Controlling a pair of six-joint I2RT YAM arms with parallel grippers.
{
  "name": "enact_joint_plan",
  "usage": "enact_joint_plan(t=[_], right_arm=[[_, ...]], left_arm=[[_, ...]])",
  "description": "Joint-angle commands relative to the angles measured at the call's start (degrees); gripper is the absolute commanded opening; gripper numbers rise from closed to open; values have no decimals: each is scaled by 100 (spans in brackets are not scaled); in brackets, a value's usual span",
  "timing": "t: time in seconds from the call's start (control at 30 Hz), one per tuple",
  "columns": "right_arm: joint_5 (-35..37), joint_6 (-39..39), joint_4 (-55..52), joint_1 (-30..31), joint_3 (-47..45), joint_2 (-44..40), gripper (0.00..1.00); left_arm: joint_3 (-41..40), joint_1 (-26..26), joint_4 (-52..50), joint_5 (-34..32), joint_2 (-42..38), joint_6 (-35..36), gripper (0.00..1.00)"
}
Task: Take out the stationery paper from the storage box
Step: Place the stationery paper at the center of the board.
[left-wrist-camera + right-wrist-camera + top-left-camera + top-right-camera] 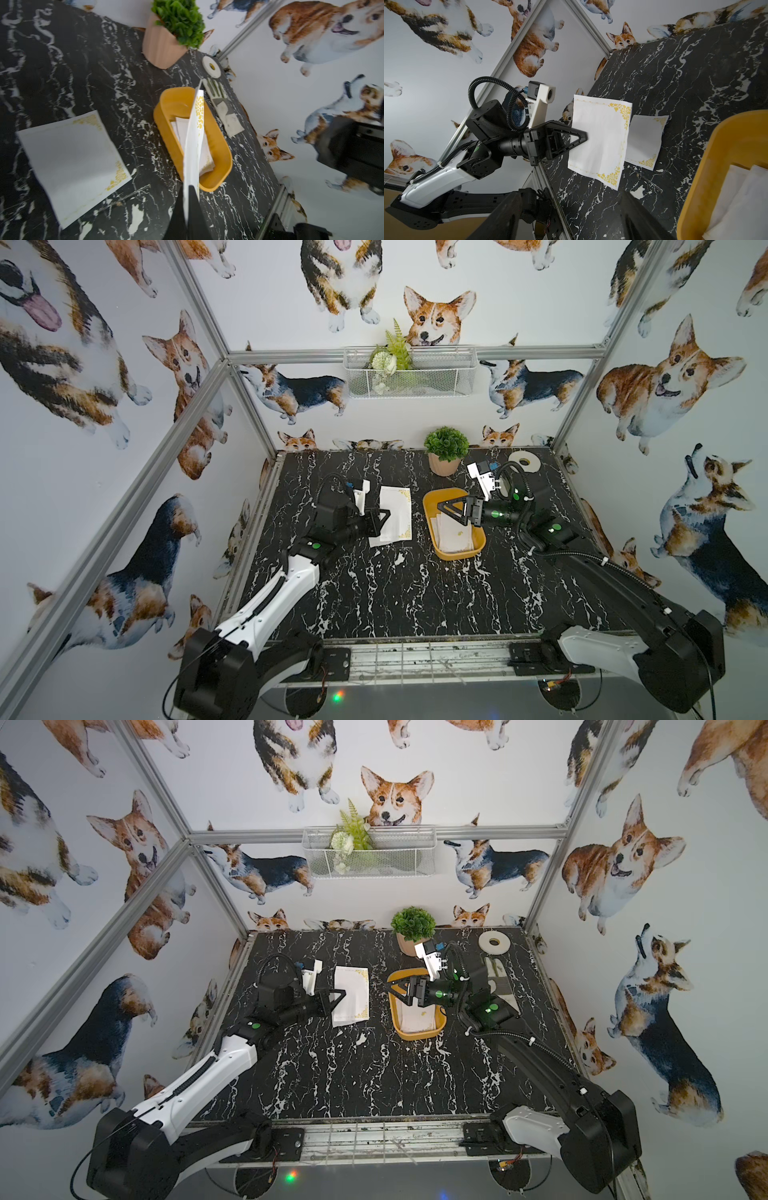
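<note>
One sheet of stationery paper (600,141) hangs pinched by its edge in the left gripper (586,137), jaws clamped on it; another sheet (645,141) lies flat on the table (395,593) nearby; more sheets (455,537) rest inside the storage box (457,554) — the right gripper (449,513) hovers over them, jaws spread wide, holding nothing.

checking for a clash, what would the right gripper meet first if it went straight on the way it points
Likely the stationery paper held by the left gripper; the right gripper, above the storage box, points at it. Height unclear.
</note>
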Motion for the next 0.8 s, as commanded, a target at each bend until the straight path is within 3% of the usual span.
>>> enact_joint_plan(t=[0.0, 0.13, 0.37, 0.6, 0.77], right_arm=[[303, -282, -337, -5, 25, -10, 78], [860, -692, -1113, -5, 217, 80, 78], [2654, -1484, -2880, 4, 727, 670, 76], [3568, -1730, -3148, 39, 601, 1206, 75], [4166, -1778, -3422, 278, 763, 1755, 73]], left_arm=[[-295, 405, 177, -169, 400, -354, 0], [-298, 601, 200, -342, 878, -200, 0], [23, 655, 88, -690, 1656, 37, 0], [89, 673, -92, -1091, 2126, -5, 0], [16, 673, -223, -1432, 1976, -11, 23]])
